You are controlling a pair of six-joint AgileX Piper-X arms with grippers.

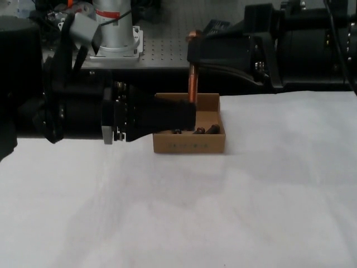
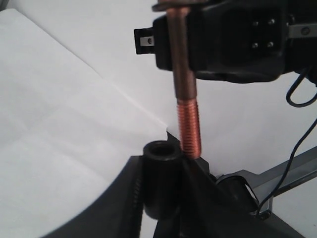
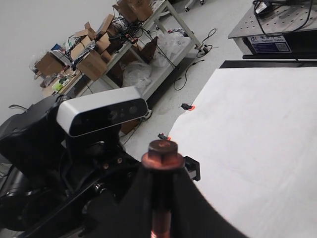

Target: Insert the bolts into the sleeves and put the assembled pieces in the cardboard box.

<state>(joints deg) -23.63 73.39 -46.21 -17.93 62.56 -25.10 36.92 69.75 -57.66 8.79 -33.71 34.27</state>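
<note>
The step in hand is the insertion. The right pincer (image 3: 161,196) is closed on the copper bolt (image 2: 184,89) just under its head, thread downward. The left pincer (image 2: 159,208) grips the black sleeve (image 2: 161,173), bore upward. The thread tip stands beside the bore, not in it, so I judge the bolt must first shift over the hole. In the high view both arms meet at the frame's centre, above the cardboard box (image 1: 189,144).
</note>
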